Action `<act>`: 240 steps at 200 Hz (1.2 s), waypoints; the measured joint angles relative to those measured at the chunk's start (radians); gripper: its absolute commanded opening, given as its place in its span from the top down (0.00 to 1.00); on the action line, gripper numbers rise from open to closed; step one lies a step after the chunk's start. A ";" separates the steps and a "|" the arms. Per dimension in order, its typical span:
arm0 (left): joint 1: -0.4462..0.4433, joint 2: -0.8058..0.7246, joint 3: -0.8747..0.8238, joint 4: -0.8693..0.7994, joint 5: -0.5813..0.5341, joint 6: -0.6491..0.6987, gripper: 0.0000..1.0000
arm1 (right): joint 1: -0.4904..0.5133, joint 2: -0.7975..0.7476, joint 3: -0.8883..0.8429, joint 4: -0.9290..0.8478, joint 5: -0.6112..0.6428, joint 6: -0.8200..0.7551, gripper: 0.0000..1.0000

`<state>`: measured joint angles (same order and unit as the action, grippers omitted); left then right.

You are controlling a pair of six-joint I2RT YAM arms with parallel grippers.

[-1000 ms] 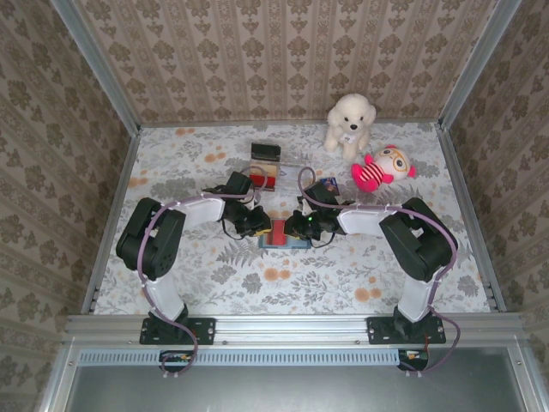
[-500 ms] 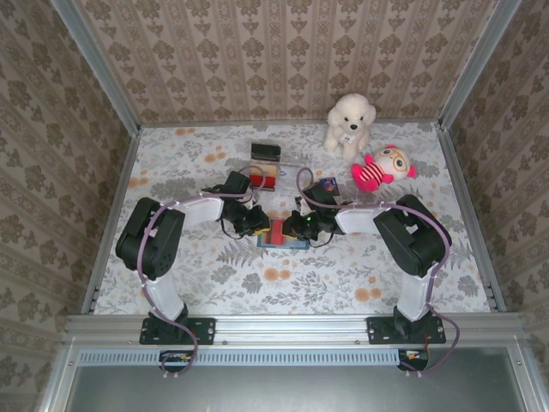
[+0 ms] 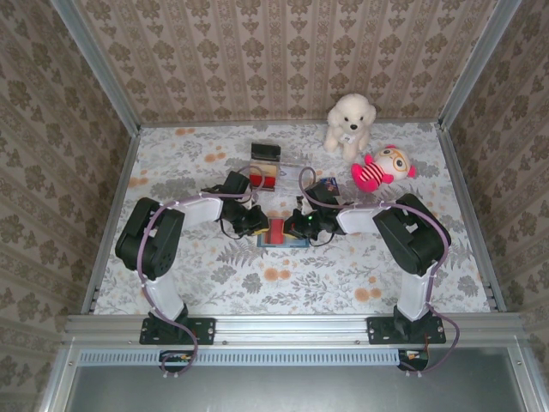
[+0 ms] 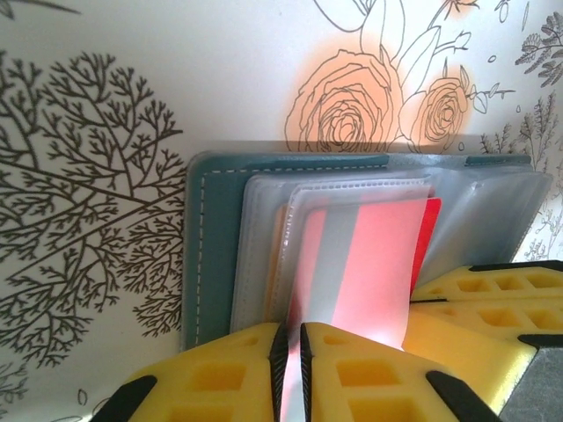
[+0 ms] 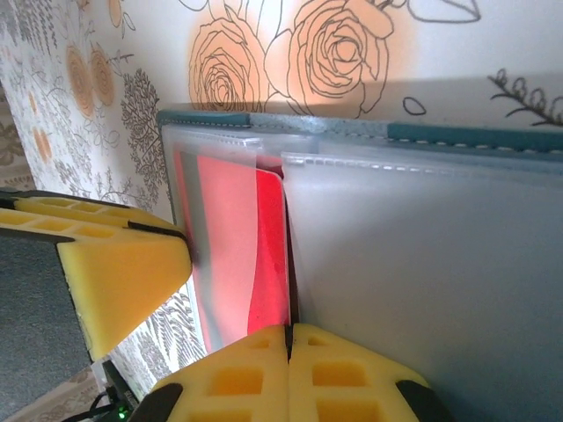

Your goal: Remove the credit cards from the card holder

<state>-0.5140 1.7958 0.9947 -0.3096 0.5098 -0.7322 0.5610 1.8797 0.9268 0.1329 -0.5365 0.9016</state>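
Your left tool [image 4: 291, 369] clamps a clear plastic sleeve [image 4: 352, 264] of the open teal stitched card holder [image 4: 211, 255]. Your right tool [image 5: 288, 360] is clenched on the edge of the thin red credit card [image 5: 268, 255], which sits partly inside that sleeve. The holder lies on the floral-print desk [image 4: 132, 79].

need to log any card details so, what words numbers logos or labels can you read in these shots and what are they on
No text can be read anywhere.
red card: plain where it shows, no print.
clear sleeve and teal card holder: no marks.
small colourful card on the table in the top view: print too small to read.
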 measured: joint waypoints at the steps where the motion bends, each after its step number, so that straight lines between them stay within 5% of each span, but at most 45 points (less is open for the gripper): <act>1: 0.000 0.000 0.000 0.000 0.000 0.000 0.78 | -0.001 0.000 -0.001 0.001 0.000 0.000 0.99; 54: 0.027 -0.005 -0.006 0.027 0.090 0.016 0.67 | -0.016 -0.015 -0.028 0.028 -0.021 0.007 1.00; 118: 0.037 -0.020 -0.006 0.026 0.130 0.046 0.73 | -0.029 -0.029 -0.034 -0.004 -0.022 -0.019 1.00; 183: -0.003 -0.001 0.047 -0.020 0.105 0.075 0.78 | -0.029 -0.028 -0.021 -0.024 -0.029 -0.035 0.80; 240: -0.008 0.042 0.053 -0.050 0.070 0.082 0.79 | -0.028 0.000 0.007 -0.031 -0.056 -0.035 0.75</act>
<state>-0.5217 1.8374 1.0481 -0.3595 0.5797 -0.6498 0.5327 1.8801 0.9337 0.1024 -0.5926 0.8661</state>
